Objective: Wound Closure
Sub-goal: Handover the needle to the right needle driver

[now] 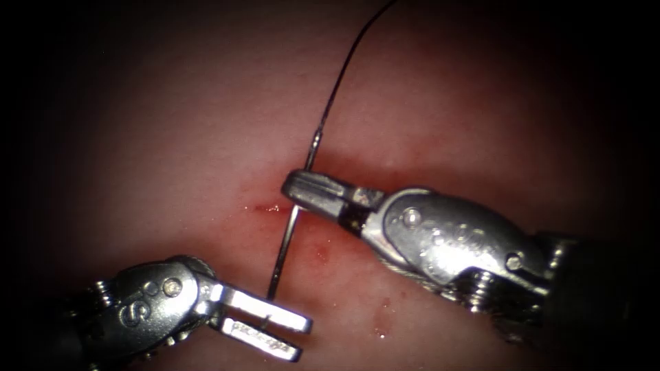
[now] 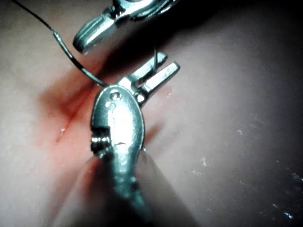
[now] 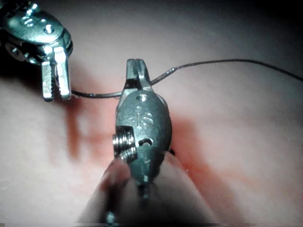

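Observation:
My right tool (image 1: 291,188) comes in from the right, jaws shut on the curved needle (image 1: 285,242) close to its tail end. The needle hangs above the tissue (image 1: 172,137), not in it, and crosses the small red cut (image 1: 265,207). Its tip reaches down between the jaws of my left tool (image 1: 302,338), which stand open around it. Dark thread (image 1: 347,62) runs up and away from the needle's tail. In the right wrist view the right tool (image 3: 136,66) clamps the needle (image 3: 94,94), with the left tool (image 3: 57,97) open beside it. In the left wrist view the needle tip (image 2: 155,56) stands between the left tool's fingers (image 2: 163,75).
Spots of red fluid (image 1: 320,254) lie on the tissue right of the cut and lower down (image 1: 379,331). The right tool's shaft (image 1: 467,247) crosses the lower right of the endoscope view; the left tool's wrist (image 1: 144,302) fills the lower left.

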You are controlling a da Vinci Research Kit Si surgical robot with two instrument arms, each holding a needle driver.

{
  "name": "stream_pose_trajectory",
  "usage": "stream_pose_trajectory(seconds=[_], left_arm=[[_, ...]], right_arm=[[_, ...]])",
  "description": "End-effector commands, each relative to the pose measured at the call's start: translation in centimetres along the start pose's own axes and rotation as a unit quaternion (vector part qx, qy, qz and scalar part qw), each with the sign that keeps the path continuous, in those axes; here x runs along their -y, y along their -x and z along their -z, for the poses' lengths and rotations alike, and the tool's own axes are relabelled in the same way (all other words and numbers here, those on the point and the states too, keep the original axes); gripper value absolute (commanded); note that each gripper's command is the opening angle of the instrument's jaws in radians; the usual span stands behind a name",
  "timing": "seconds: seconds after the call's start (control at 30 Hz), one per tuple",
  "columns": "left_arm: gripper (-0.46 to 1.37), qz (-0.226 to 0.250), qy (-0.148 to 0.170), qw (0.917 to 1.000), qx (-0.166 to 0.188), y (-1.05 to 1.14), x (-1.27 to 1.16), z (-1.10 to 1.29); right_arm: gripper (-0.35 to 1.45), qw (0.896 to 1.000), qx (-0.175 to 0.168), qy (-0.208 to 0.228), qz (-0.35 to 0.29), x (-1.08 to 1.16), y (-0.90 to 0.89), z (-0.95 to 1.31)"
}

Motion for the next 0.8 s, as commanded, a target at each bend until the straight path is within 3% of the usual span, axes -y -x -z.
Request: stream_pose_trajectory(seconds=[0.03,0.23,0.4,0.67,0.8], left_arm=[[-0.35,0.0,0.004,1.0,0.0,0.0,0.0,0.0],[-0.35,-0.006,0.005,1.0,0.0,0.01,-0.01,0.01],[-0.35,-0.012,0.007,0.9999,0.001,0.0,-0.02,0.03],[-0.35,-0.034,0.003,0.9994,0.003,-0.02,-0.01,0.06],[-0.35,-0.051,0.0,0.9987,0.006,-0.03,0.0,0.08]], right_arm=[[-0.35,1.0,0.0,0.002,0.0,0.0,0.0,0.0],[-0.35,1.0,0.001,0.001,0.0,0.0,-0.01,0.0],[0.18,1.0,0.003,0.001,-0.001,0.0,-0.01,0.01],[0.23,1.0,0.014,-0.006,-0.012,-0.01,-0.01,0.04],[0.49,0.998,0.023,-0.011,-0.05,-0.03,0.0,0.07]])
